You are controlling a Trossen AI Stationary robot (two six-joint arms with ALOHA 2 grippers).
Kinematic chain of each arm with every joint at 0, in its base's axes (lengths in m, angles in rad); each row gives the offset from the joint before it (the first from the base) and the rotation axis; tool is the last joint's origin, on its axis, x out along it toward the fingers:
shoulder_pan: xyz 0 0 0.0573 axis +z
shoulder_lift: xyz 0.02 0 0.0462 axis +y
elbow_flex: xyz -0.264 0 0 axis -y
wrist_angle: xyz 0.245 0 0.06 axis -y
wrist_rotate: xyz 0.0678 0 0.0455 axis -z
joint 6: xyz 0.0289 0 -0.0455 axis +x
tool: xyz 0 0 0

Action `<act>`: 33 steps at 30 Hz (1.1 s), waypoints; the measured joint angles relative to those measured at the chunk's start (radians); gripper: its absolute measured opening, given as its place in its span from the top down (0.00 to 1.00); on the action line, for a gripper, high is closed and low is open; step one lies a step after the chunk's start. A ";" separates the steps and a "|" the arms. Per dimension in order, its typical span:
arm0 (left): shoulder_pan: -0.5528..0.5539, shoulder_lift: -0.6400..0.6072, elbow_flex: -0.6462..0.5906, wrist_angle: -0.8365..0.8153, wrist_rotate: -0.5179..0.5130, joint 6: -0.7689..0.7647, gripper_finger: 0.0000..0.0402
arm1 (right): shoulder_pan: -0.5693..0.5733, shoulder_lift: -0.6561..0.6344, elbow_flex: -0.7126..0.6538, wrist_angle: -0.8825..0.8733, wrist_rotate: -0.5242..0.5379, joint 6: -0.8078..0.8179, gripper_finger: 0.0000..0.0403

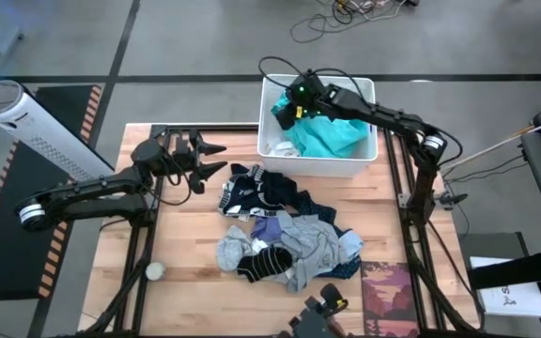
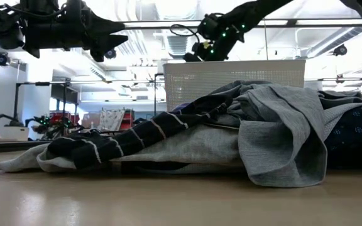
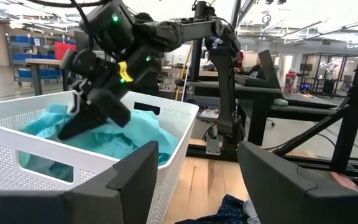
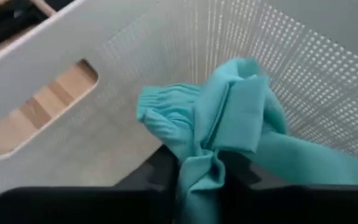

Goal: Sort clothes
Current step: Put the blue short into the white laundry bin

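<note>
The teal garment (image 1: pixel 322 139) (image 3: pixel 135 134) lies in the white perforated basket (image 1: pixel 270 94) at the table's far edge, beside a white garment (image 1: pixel 280 147). My right gripper (image 4: pixel 197 168) (image 1: pixel 285 117) reaches down into the basket, shut on a bunch of the teal cloth. The remaining clothes lie in a pile (image 1: pixel 280 235) (image 2: pixel 231 132) mid-table: navy with white print (image 1: pixel 252 192), grey (image 1: pixel 308 244), striped socks (image 1: pixel 261 263). My left gripper (image 1: pixel 216 158) (image 3: pixel 197 168) hovers open above the table's far left, pointing at the basket and holding nothing. My right gripper pinches a gathered fold of the teal garment (image 4: pixel 201 158) between its two fingers, coming slanting down from above into the basket. The bunched cloth stands up past the fingertips (image 4: pixel 235 165), and the rest of the garment trails off onto the heap in the basket.
A dark red patterned mat (image 1: pixel 393 296) lies at the near right corner. A small pale round thing (image 1: pixel 155 270) sits near the left front. A white cylinder (image 1: pixel 36 131) stands off the table's left. Bare wood (image 1: pixel 186 235) shows left of the pile.
</note>
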 joint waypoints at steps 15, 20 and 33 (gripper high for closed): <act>0.000 0.002 0.000 -0.002 0.000 0.012 0.44 | 0.010 -0.019 0.418 -0.435 0.055 -0.040 0.45; 0.000 0.002 0.000 -0.010 0.000 0.019 0.47 | 0.010 -0.023 0.427 -0.599 0.032 -0.074 0.55; 0.000 0.002 0.000 -0.010 0.000 0.019 0.47 | 0.020 -0.017 -0.014 -0.398 0.017 -0.097 0.97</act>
